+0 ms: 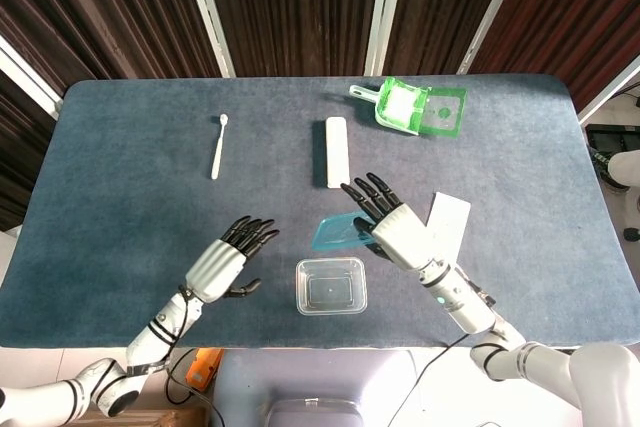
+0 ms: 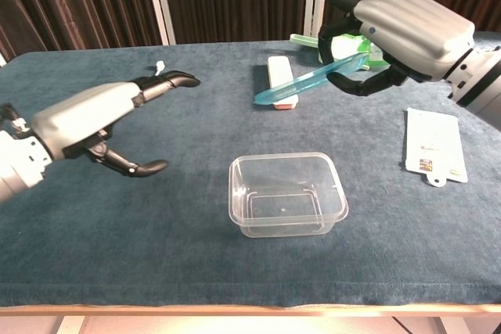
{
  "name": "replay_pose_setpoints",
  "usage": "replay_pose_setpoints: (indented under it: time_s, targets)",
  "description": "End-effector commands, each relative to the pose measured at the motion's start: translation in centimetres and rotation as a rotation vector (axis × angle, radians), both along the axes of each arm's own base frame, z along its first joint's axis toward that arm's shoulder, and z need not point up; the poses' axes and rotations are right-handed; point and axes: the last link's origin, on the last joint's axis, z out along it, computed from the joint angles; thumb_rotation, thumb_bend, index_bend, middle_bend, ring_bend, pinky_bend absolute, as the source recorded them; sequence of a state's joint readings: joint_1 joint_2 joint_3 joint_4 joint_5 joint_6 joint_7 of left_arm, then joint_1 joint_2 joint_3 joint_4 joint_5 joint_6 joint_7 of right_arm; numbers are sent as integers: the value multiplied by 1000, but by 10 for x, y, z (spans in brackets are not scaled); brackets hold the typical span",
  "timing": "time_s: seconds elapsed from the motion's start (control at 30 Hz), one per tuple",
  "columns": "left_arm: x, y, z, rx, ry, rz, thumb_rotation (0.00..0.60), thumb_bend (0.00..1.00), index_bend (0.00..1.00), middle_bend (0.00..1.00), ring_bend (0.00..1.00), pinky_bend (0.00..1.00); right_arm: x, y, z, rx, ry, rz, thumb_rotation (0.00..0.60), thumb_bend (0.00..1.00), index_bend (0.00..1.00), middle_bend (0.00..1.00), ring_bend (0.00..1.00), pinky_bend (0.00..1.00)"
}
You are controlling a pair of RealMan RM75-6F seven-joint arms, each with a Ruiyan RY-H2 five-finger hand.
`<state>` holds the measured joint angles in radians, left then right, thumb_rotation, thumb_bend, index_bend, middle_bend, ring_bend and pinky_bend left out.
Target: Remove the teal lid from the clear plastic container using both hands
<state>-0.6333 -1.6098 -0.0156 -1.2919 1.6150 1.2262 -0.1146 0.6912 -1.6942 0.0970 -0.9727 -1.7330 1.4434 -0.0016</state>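
A white toothbrush (image 1: pixel 217 146) lies toward the far left part of the blue-grey table (image 1: pixel 120 227), its head end pointing at the far edge. Near the middle of the far half sits a long white rectangular bar (image 1: pixel 337 151), running lengthwise toward the far edge. Just right of it, close to the far edge, lies a green dustpan with a flat green translucent piece beside it. Toward the right edge, about midway between near and far, lies a flat white card (image 2: pixel 433 144) with small print on it. Dark brown curtains hang behind the table.
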Motion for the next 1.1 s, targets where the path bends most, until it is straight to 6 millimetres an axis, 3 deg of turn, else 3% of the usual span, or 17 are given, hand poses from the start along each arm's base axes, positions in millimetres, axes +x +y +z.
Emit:
replay_pose_setpoints:
  time_s: [0.03, 0.23, 0.4, 0.57, 0.73, 0.8, 0.87, 1.1]
  targets:
    - [-23, -3, 24, 52, 8, 54, 600, 291, 0, 0, 0, 0, -20, -8, 3, -23, 73, -41, 600, 645, 755, 171, 0, 0]
    - [-60, -8, 49, 98, 30, 144, 600, 289, 0, 0, 0, 0, -48, -14, -20, 2, 230, -89, 600, 645, 714, 172, 0, 0]
    - [-79, -13, 59, 117, 27, 191, 600, 289, 0, 0, 0, 0, -59, -8, -36, 31, 285, -81, 600, 645, 586, 172, 0, 0]
    - [-91, -16, 65, 124, 24, 213, 600, 291, 0, 0, 0, 0, -69, 0, -38, 22, 343, -53, 600, 624, 457, 152, 0, 0]
    - [-99, -22, 67, 121, 21, 222, 600, 292, 0, 0, 0, 0, -87, 7, -36, 91, 371, -111, 600, 480, 267, 70, 0, 0]
    - [-102, -25, 70, 125, 17, 224, 600, 292, 0, 0, 0, 0, -93, 11, -33, 130, 399, -147, 600, 368, 112, 12, 0, 0]
    - [-104, -30, 73, 129, 8, 227, 600, 291, 0, 0, 0, 0, -98, 15, -28, 170, 431, -178, 600, 290, 31, 0, 0, 0]
    - [-116, -57, 92, 144, 19, 246, 600, 288, 0, 0, 0, 0, -104, 39, 3, 267, 536, -278, 600, 138, 0, 0, 0, 0]
